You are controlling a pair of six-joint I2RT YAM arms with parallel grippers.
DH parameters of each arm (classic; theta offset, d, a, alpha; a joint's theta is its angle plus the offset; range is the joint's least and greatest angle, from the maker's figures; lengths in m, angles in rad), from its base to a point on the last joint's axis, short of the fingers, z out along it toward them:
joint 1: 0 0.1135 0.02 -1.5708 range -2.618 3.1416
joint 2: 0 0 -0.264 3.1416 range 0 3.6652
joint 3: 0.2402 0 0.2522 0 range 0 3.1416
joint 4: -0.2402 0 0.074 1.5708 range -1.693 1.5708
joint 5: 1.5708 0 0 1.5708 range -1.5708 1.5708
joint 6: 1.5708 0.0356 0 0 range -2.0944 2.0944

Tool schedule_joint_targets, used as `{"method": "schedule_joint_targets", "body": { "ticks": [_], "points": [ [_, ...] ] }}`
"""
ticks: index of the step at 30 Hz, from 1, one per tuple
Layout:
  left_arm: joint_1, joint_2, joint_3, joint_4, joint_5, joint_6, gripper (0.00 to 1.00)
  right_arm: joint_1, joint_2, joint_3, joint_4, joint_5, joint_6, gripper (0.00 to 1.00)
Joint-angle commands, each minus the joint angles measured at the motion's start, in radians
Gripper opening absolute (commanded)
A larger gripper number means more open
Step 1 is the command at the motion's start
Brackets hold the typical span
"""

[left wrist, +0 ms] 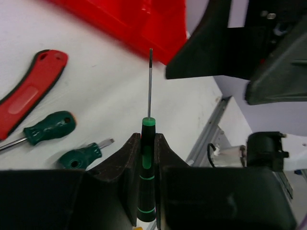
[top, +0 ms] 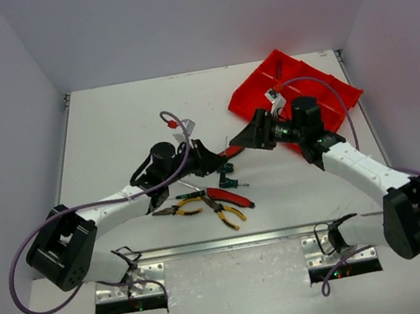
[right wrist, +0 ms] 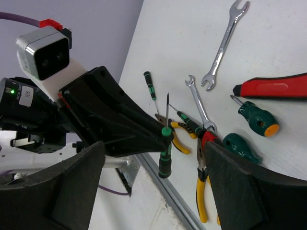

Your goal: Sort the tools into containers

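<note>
**A:** Handover, by the look of it. The left gripper (left wrist: 147,142) is clamped tight on the handle of the slim black-and-green screwdriver (left wrist: 148,125). It holds it up off the table, between the two arms and near the red tray (top: 260,92).

**B:** And the right gripper (top: 253,134)?

**A:** Jaws spread wide, nothing in them. In its own wrist view one finger stands to each side of the screwdriver, well apart from it.

**B:** Which way does it point?

**A:** The long axis crosses the left fingers' reach. As far as I can judge it is roughly upright, shaft tip up and butt down.

**B:** Then the right should close square across that axis, on the free handle below the left pads — not on the thin shaft — and the left should let go only once that grip is firm.
</note>
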State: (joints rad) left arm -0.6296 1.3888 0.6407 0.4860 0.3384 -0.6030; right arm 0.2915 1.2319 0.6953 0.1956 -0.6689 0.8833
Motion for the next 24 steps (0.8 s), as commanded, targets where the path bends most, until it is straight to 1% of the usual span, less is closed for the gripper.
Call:
{"method": "schedule_joint_targets", "body": {
  "ticks": [1, 3, 6, 7, 9, 11, 12, 13, 14, 15, 16, 17, 18, 19, 20, 22, 24],
  "points": [
    [-0.009, -0.021, -0.022, 0.303, 0.183, -0.017, 0.00, 0.035, 0.035, 0.026, 0.097, 0.026, 0.061, 0.81],
    [-0.010, -0.017, -0.026, 0.337, 0.199, -0.025, 0.00, 0.049, 0.047, 0.016, 0.138, 0.023, 0.084, 0.76],
    [-0.010, -0.012, -0.025, 0.355, 0.208, -0.029, 0.00, 0.070, 0.069, 0.012, 0.167, 0.022, 0.088, 0.63],
    [-0.010, -0.007, -0.023, 0.358, 0.211, -0.030, 0.00, 0.079, 0.074, 0.011, 0.179, 0.021, 0.090, 0.53],
    [-0.010, 0.010, -0.014, 0.359, 0.217, -0.031, 0.00, 0.094, 0.080, 0.004, 0.216, 0.018, 0.094, 0.39],
    [-0.010, 0.020, -0.009, 0.356, 0.218, -0.032, 0.00, 0.100, 0.081, -0.006, 0.250, 0.014, 0.097, 0.09],
    [-0.010, 0.024, -0.009, 0.355, 0.214, -0.031, 0.00, 0.102, 0.081, -0.011, 0.271, 0.013, 0.100, 0.03],
    [-0.010, 0.023, -0.008, 0.351, 0.202, -0.027, 0.00, 0.104, 0.078, -0.016, 0.286, 0.012, 0.106, 0.00],
    [-0.010, 0.020, -0.007, 0.340, 0.183, -0.021, 0.00, 0.104, 0.073, -0.030, 0.302, 0.015, 0.119, 0.00],
    [-0.010, 0.016, -0.006, 0.328, 0.171, -0.015, 0.04, 0.104, 0.069, -0.039, 0.313, 0.021, 0.124, 0.00],
    [-0.010, 0.013, -0.003, 0.314, 0.161, -0.009, 0.11, 0.104, 0.066, -0.045, 0.322, 0.029, 0.126, 0.00],
    [-0.010, 0.008, 0.003, 0.283, 0.149, 0.002, 0.39, 0.103, 0.064, -0.050, 0.317, 0.040, 0.124, 0.00],
    [-0.010, 0.004, 0.010, 0.256, 0.133, 0.010, 0.60, 0.104, 0.058, -0.051, 0.307, 0.055, 0.119, 0.00],
    [-0.010, -0.001, 0.025, 0.204, 0.099, 0.023, 0.96, 0.103, 0.055, -0.047, 0.281, 0.082, 0.106, 0.00],
    [-0.010, -0.006, 0.036, 0.167, 0.075, 0.033, 1.00, 0.104, 0.052, -0.042, 0.261, 0.099, 0.105, 0.00],
    [-0.010, -0.021, 0.054, 0.095, 0.002, 0.054, 1.00, 0.101, 0.045, -0.024, 0.211, 0.134, 0.065, 0.00],
    [-0.007, -0.052, 0.084, -0.032, -0.102, 0.075, 1.00, 0.088, 0.036, 0.012, 0.120, 0.204, 0.011, 0.00]
  ]
}}
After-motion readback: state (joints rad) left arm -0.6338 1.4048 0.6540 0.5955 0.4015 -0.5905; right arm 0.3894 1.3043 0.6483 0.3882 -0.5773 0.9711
